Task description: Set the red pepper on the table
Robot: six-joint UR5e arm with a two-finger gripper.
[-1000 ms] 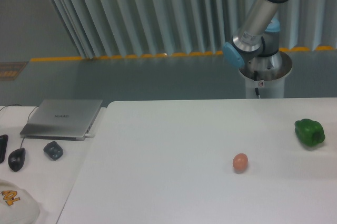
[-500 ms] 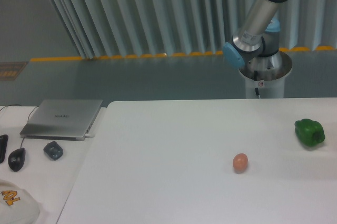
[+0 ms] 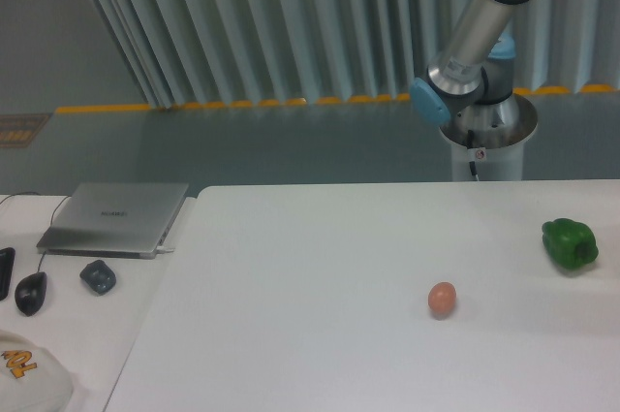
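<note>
The claw is out of frame, its state unseen; the red pepper cannot be seen either. On the large white smooth worktop point(image 3: 310, 267) lie a small tan-orange egg point(image 3: 442, 299) and, well apart, a glossy green bell pepper point(image 3: 570, 243).

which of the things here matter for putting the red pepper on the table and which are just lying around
Job:
table
red pepper: not in view
tool: not in view

Lying about:
green bell pepper
egg
laptop
mouse
small dark object
white cap
</note>
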